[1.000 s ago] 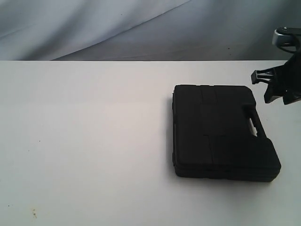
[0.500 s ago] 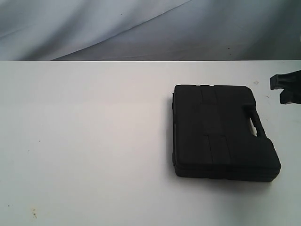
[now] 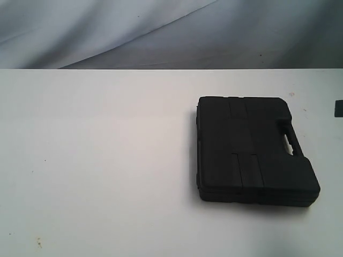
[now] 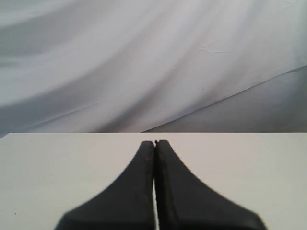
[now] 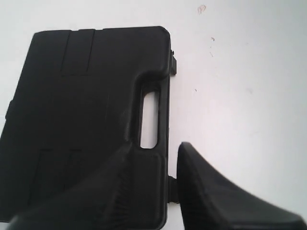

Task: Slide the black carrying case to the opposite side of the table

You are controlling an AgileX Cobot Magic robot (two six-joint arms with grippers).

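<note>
The black carrying case (image 3: 249,150) lies flat on the right half of the white table (image 3: 107,160), its handle (image 3: 289,140) facing the right edge. In the right wrist view the case (image 5: 86,110) fills one side, its handle slot (image 5: 149,119) showing. My right gripper (image 5: 155,146) is open, one finger (image 5: 115,177) in front of the case lid and the other (image 5: 201,182) over bare table beside the handle edge. In the exterior view only a dark sliver of that gripper (image 3: 339,108) shows at the right border. My left gripper (image 4: 154,143) is shut and empty over the table (image 4: 48,167).
Grey draped cloth (image 3: 161,32) hangs behind the table's far edge. A small reddish smudge (image 5: 201,8) and a few specks mark the tabletop beyond the case's handle side. Tiny dark specks (image 3: 38,243) sit near the front left.
My right gripper has drawn away to the right, from beside the case's far right corner to nearly out of the exterior view. The case has not moved.
</note>
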